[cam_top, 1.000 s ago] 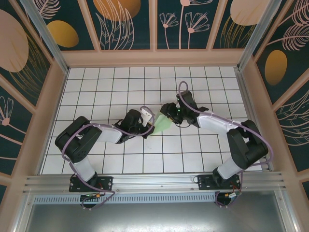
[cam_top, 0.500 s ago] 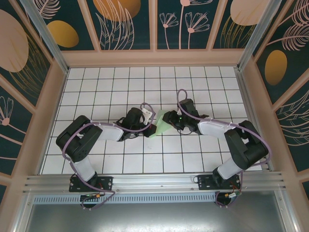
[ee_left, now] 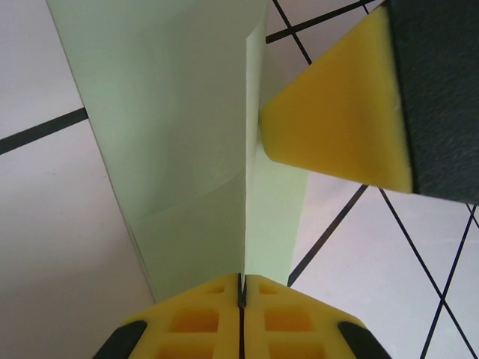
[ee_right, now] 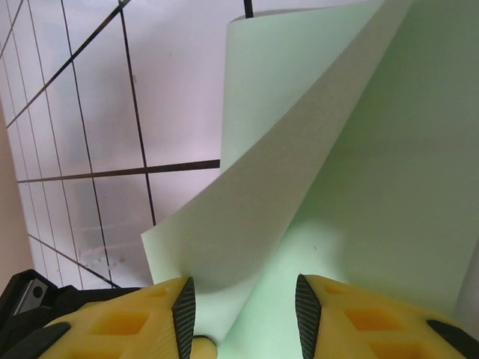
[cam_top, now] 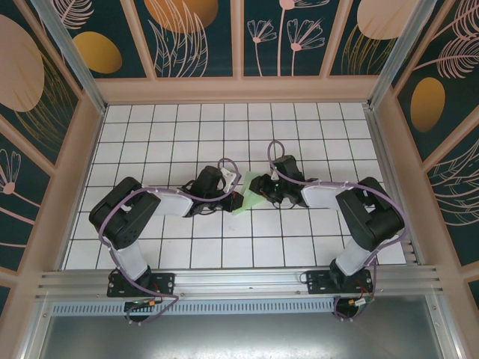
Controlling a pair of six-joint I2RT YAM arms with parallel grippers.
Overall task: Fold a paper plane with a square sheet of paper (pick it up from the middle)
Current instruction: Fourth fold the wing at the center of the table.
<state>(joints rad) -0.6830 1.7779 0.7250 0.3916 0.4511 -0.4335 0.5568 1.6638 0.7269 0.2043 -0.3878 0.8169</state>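
The left gripper (ee_left: 241,293) pinches the sheet (ee_left: 187,134); the right gripper (ee_right: 241,310) gapes astride it. Overhead, both hide most of it.

Found the square sheet of paper (ee_left: 179,112) pale mint-green, plain and unmarked, shaded greyer along the curl just ahead of the right gripper (ee_right: 243,303). Recorded bright yellow fingers (ee_right: 127,321) with black trim there; same yellow on pads (ee_left: 202,321) of the left gripper (ee_left: 241,295). Noted table (cam_top: 150,134) beneath both as white tiles with thin black grid lines. Logged arms (cam_top: 168,203) white and black, cables (cam_top: 224,166) lilac. Beyond the grippers, walls (cam_top: 194,37) dark teal with orange discs and pale pink leaf line-work.
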